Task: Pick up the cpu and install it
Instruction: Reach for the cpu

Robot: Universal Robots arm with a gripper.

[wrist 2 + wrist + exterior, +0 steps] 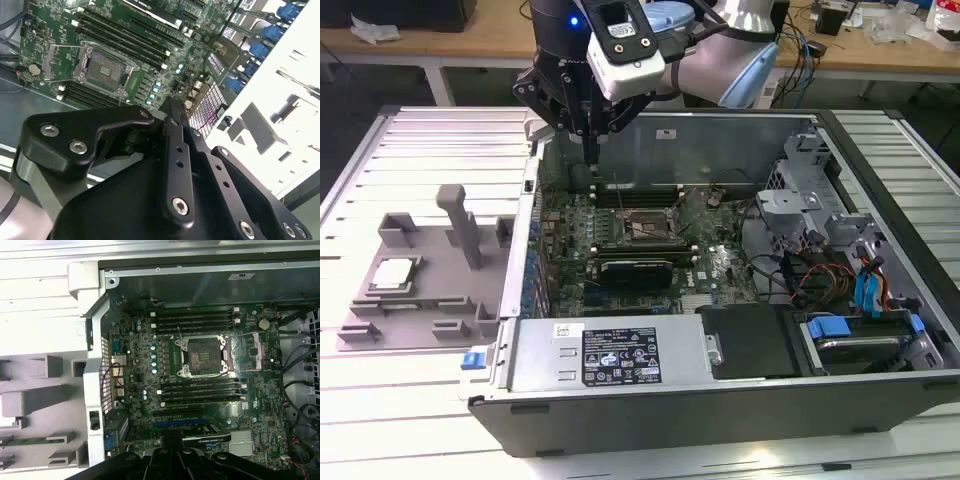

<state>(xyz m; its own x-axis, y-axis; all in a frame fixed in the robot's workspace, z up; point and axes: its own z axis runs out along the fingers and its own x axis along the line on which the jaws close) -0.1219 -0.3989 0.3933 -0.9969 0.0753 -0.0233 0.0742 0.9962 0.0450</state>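
Hand (pixel 592 158) fingers together, empty, over computer case (pixel 620 415); cpu (pixel 392 272) on tray (pixel 420 322).

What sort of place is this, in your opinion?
Probably a robotics lab or test workshop: an open computer case lies on a slatted metal table, the cpu sits in a gray holder, and cluttered workbenches stand behind.
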